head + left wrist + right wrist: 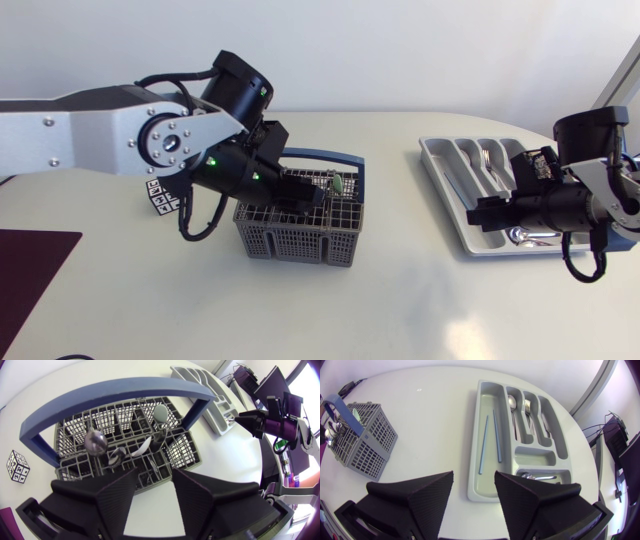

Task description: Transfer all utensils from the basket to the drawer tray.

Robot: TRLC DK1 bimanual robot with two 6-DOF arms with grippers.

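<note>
A white table (400, 310) with a rounded edge fills the scene. The left arm (90, 135) comes in over a grey wire basket (300, 240) with a blue handle (115, 390), which stands near the table's middle. A grey drawer tray (432, 160) lies well apart from it, toward the right arm's side, close to the table's edge. A broad stretch of tabletop separates the two.

The left gripper (155, 480) hangs just above the basket, fingers spread wide and holding nothing. The right gripper (474, 482) hovers beside the tray's near end, also wide and holding nothing.

The basket holds several utensils, among them a round-bowled spoon (95, 441). Their handles are hidden down in the cells. The tray holds two blue sticks (497, 435), a spoon (512, 402), a fork (527, 407) and a metal piece (540, 477) too small to identify.

In the head view, the right arm covers one tray corner. A dark red mat (30, 270) is cut off at the table's left side. A patterned marker cube (17, 465) sits beside the basket.
</note>
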